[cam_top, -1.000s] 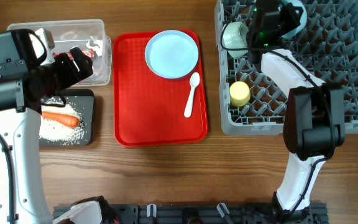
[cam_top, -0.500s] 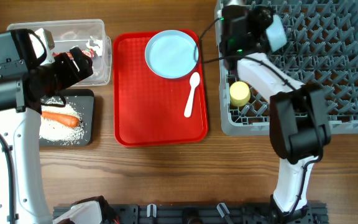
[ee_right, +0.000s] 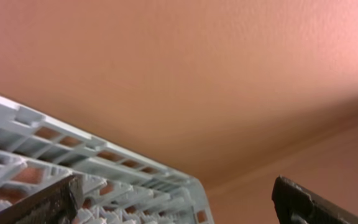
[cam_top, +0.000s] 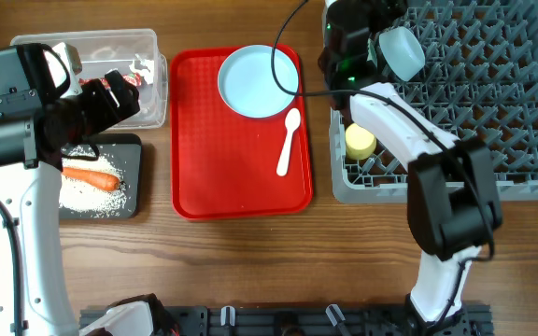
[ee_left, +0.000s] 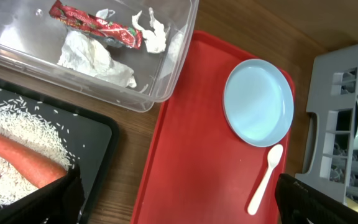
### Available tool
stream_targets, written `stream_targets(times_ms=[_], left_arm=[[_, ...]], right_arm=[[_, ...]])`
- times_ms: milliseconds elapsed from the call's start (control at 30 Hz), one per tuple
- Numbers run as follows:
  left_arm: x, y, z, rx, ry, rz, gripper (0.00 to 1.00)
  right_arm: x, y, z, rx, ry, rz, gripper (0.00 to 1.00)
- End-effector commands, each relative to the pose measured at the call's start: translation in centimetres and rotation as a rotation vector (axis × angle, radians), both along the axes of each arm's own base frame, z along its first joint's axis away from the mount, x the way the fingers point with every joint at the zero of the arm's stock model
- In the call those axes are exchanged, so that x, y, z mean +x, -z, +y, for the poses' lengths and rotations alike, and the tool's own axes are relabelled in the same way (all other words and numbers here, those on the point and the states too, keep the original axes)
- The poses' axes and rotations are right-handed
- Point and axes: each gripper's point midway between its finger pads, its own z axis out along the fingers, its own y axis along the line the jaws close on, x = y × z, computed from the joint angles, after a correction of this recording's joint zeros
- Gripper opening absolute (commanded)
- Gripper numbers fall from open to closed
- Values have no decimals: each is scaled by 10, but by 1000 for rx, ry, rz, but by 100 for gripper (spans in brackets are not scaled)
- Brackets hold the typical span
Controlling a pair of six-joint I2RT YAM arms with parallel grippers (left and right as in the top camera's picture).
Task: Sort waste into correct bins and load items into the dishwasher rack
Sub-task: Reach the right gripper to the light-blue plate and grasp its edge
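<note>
While poised over the far-left corner of the dishwasher rack (cam_top: 493, 121), at the counter's right edge, hung with right claw (ee_right: 178, 193) splayed, gripping nothing. Found red tray (cam_top: 232, 168) mid-counter, and left claw (ee_left: 176, 199) likewise released by clear tub (cam_top: 101, 37), far-left corner. Noted plate (cam_top: 259, 81) in the tray's far-right corner, bowl (cam_top: 400, 51) tipped on rack pegs, spoon (cam_top: 289, 140) along the tray's right edge. Judged it easy to knock that bowl loose when swinging toward the tray, or to drop the plate through a shallow rim pinch.

All views probably share rack (cam_top: 516, 93).
</note>
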Motion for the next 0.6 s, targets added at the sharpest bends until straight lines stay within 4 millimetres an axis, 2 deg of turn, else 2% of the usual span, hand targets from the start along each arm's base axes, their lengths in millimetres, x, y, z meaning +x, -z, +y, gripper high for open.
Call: stream_targets(times_ms=[0,33,67,100,167,233,300,333,400,433,500,567], left_arm=[[2,-3,3,10,-3,-10,100],[2,-3,3,10,-3,-10,100],[2,-3,3,10,-3,-10,100],[2,-3,3,10,-3,-10,100],[2,-3,3,10,-3,-10,100],[2,-3,3,10,-3,-10,100],[2,-3,3,10,-3,-10,100],[2,-3,3,10,-3,-10,100],[2,-3,3,10,-3,-10,100],[2,-3,3,10,-3,-10,100],[2,-3,3,10,-3,-10,100],[2,-3,3,10,-3,-10,100]], right_arm=[[-21,-5,34,329,-52,-51,100],[-32,9,49,361,-60,9,100],[-53,36,79,421,-82,114,100],[-68,53,100,457,-112,183,100],[-103,86,159,624,-210,332,100],[-141,108,218,811,-320,489,100],[-164,114,252,966,-384,591,100],[-171,115,265,1022,-425,643,100],[-177,117,271,1110,-436,710,100],[-180,116,272,1234,-409,786,100],[-180,103,275,1383,-431,882,100],[-167,77,268,1462,-475,908,100]])
